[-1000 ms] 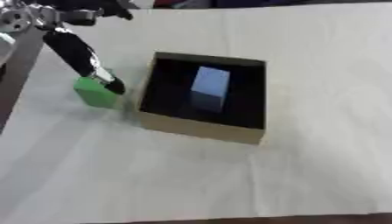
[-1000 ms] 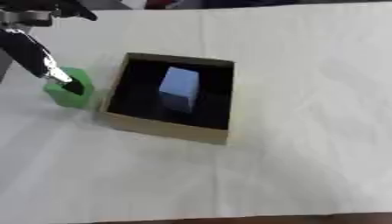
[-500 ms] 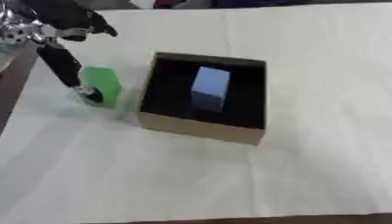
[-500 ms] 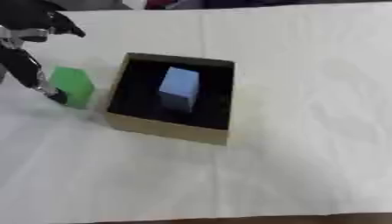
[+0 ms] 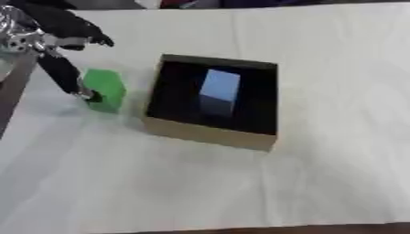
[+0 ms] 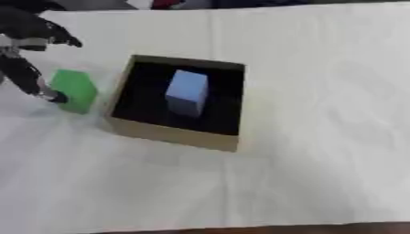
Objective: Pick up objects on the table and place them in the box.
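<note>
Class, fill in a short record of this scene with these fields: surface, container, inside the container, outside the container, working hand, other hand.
surface: white cloth over the table
container: open cardboard box with a dark interior
inside the container: pale blue block
outside the container: green block, on the cloth left of the box
working hand: left hand, a finger touching the green block's left side
other hand: right hand not in view

I get bright, even light on the white cloth (image 5: 320, 55), no glare. Both eyes look soft and blurred (edges smeared). The box (image 5: 210, 133) interior reads nearly black; shadows stay faint.
</note>
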Robot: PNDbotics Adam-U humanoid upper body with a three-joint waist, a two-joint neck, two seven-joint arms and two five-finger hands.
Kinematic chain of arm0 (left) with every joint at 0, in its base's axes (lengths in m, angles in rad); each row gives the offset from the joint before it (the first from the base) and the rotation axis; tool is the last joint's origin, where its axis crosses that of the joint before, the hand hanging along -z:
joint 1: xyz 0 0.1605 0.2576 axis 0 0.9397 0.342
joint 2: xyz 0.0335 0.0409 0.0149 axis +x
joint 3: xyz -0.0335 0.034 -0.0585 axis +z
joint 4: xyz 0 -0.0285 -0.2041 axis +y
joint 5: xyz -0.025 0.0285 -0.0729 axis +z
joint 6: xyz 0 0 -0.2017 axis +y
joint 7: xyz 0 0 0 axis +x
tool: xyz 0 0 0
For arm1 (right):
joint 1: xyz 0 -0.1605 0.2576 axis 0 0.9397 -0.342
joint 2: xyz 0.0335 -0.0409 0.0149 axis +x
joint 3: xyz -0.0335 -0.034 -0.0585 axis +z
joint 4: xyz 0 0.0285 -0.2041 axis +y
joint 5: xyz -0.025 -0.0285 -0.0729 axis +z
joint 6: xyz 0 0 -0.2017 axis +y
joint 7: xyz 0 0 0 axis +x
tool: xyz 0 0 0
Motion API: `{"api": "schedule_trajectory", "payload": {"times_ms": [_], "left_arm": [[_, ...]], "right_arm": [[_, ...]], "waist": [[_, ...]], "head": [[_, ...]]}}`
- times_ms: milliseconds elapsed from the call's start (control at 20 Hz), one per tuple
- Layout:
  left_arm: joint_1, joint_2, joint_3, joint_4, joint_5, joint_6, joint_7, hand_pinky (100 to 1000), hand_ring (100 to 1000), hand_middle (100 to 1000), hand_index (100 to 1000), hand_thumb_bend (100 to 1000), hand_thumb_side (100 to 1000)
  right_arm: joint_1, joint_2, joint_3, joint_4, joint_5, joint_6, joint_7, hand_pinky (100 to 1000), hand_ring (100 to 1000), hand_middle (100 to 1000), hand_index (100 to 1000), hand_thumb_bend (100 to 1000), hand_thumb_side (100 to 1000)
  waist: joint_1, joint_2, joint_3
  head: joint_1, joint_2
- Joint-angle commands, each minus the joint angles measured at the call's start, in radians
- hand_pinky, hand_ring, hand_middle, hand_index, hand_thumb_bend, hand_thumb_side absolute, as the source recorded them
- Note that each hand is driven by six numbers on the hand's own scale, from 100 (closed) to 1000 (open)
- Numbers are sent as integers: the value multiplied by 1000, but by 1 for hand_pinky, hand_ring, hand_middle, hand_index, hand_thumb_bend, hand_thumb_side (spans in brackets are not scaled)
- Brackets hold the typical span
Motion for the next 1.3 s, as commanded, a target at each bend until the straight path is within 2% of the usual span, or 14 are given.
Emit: {"api": "schedule_trajectory", "payload": {"times_ms": [50,350,450,500,1050,1300], "left_arm": [[-12,25,16,24,1,9,1,970,949,896,1000,574,537],[-20,6,20,95,-24,13,1,967,949,893,1000,561,534],[-21,0,21,108,-22,12,1,963,947,889,1000,560,534],[-22,-2,21,113,-19,12,1,963,943,882,1000,559,535],[-23,-21,19,102,38,18,1,940,918,863,981,521,533],[-21,-22,19,108,23,22,1,923,871,760,903,426,511]], "right_arm": [[-9,-22,-15,-16,3,6,-4,916,883,766,859,338,531],[-9,-15,-15,-16,5,10,1,916,883,765,857,334,538],[-8,-14,-17,-16,6,12,-1,916,883,765,857,307,533],[-8,-13,-18,-16,7,14,-3,916,882,765,856,332,542],[-2,-7,-23,-16,16,27,-1,916,882,761,851,322,555],[-1,-4,-23,-16,13,29,4,915,882,760,851,320,561]], "waist": [[-2,-18,-2],[-2,-13,-3],[-2,-10,-5],[-3,-9,-6],[-6,1,-10],[-7,4,-11]], "head": [[4,-11],[9,-17],[10,-19],[11,-20],[18,-28],[19,-32]]}}
